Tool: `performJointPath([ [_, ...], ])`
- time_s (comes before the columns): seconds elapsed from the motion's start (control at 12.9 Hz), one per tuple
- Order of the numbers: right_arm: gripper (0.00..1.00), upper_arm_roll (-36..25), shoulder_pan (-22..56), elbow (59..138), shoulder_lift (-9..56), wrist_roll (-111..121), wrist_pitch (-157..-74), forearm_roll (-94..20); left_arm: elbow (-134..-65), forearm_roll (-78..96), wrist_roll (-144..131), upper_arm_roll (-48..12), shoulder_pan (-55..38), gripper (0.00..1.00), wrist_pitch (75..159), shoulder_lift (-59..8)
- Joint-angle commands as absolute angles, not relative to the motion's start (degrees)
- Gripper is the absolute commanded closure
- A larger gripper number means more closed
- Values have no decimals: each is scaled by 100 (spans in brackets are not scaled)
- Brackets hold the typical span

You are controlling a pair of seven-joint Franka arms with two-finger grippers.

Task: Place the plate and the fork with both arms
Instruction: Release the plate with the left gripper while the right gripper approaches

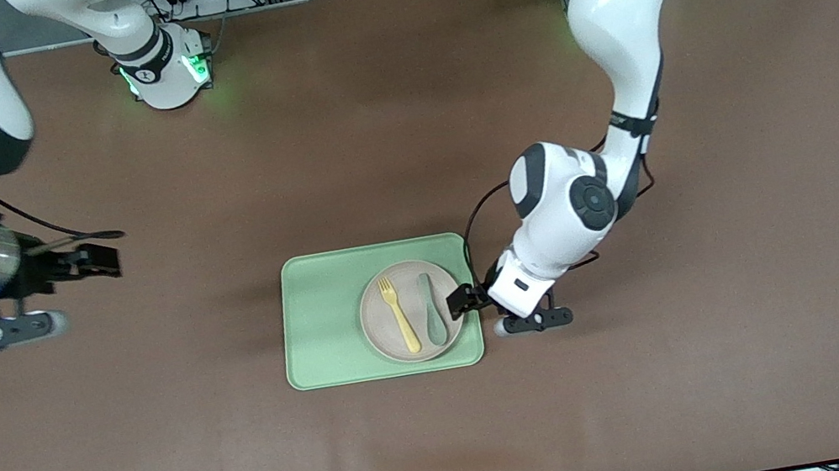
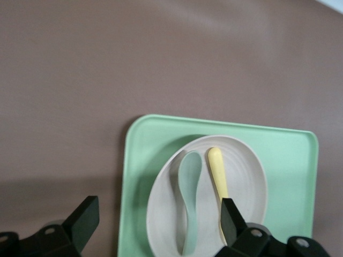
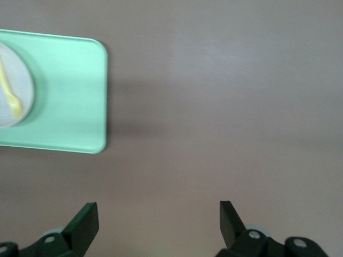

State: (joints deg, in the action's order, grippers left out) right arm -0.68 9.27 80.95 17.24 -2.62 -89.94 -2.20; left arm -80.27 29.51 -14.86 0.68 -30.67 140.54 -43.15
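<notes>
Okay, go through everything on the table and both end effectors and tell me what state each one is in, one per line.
Green tray: flat on the table, holding the plate.
Plate: lying on the tray, toward the left arm's end.
Fork: lying on the plate, beside the spoon.
Spoon: lying on the plate.
Left end effector: open, empty, over the plate's edge.
Right end effector: open, empty, over bare table, moving.

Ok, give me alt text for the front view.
A beige plate holding a yellow fork and a grey-green spoon sits on a green tray. The left hand is open over the plate's edge; the right hand moves open over bare table.
</notes>
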Motion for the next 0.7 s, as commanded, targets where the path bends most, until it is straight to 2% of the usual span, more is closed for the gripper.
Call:
performJointPath([
  [0.0,0,-97,1212,7981,2196,-316,-9367,-615,-8253,2962,-1591,342,-3076,0,13344,-3606],
  [0.23,0,-97,1713,7902,2600,-1104,-10079,-606,-8262,2243,-1687,641,-3015,0,12299,-2964],
  [0.46,0,-105,2204,7253,3311,-1634,-10353,-589,-8253,1698,-1854,642,-2629,0,11446,-2436],
  [0.54,2,-114,2328,6981,3557,-1626,-10414,-571,-8253,1505,-1846,633,-2480,0,11217,-2269],
  [0.62,10,-114,2477,6805,3786,-1652,-10493,-571,-8253,1320,-1837,642,-2409,0,10971,-2102],
])
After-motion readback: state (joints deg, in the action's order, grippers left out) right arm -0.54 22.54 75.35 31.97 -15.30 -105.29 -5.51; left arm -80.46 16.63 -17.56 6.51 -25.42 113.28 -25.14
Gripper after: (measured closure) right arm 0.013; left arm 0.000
